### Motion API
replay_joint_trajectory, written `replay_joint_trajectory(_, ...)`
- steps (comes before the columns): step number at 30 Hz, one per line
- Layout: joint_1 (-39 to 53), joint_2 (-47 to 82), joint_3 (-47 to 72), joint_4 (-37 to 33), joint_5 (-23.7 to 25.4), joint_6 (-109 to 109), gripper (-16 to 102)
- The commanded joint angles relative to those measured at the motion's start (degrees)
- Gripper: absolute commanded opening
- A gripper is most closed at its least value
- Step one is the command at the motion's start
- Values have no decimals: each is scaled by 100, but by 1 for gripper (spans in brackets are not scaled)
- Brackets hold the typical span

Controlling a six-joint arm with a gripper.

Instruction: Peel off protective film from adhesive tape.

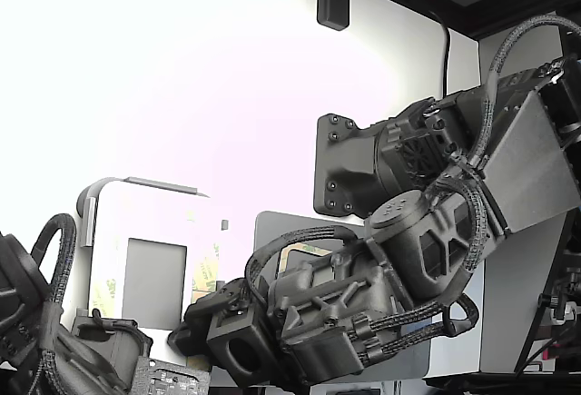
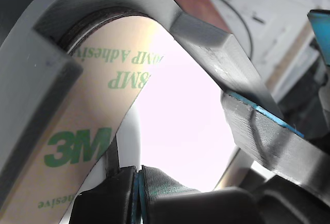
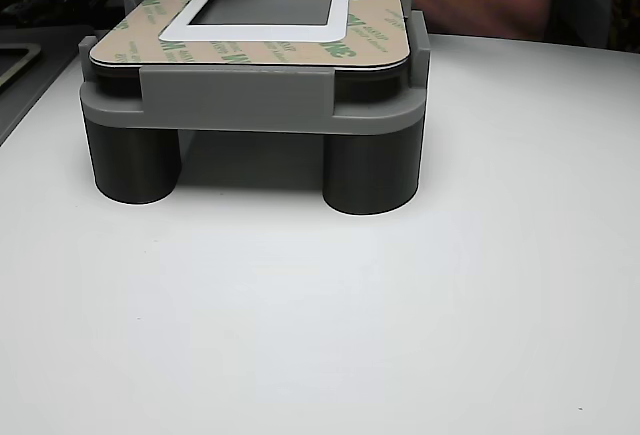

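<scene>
While the arm leans low over the work, the gripper [image 2: 138, 183] shows in the wrist view with its two dark fingers [image 2: 111, 193] pressed together, a thin blue pad line between them. Whether any liner edge is caught in that seam cannot be told from this view.

The protective film [image 3: 255, 51] lies flat on top of the grey fixture [image 3: 240, 95]: a tan ring with green 3M print, following the rounded-rectangle outline of the part beneath. In the other view the film's inner edge borders a white frame, which surrounds a dark grey panel [image 3: 265, 3]. Film appears seated all round on the visible sides; the far edge at 12 o'clock is hidden by dark arm parts.

Fixture stands on two dark round legs [image 3: 372, 170] on the white tabletop [image 3: 320, 335], with raised grey tabs at its front and sides holding the part in place.

Wrist view, close up: the tan film [image 2: 77, 147] curves round a corner of the grey fixture wall [image 2: 31, 95], print reading reversed.

Exterior view: most of the fixture is in plain view, with the white frame and tan liner [image 1: 300, 257] showing. The fixture stands at 9 o'clock from the arm.
</scene>
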Motion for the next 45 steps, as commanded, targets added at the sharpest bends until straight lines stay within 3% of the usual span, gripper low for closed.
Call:
replay_joint_trajectory(1,-9,167,-158,0,-35,18,-10)
replay_joint_trajectory(45,237,-70,-396,35,35,281,-10)
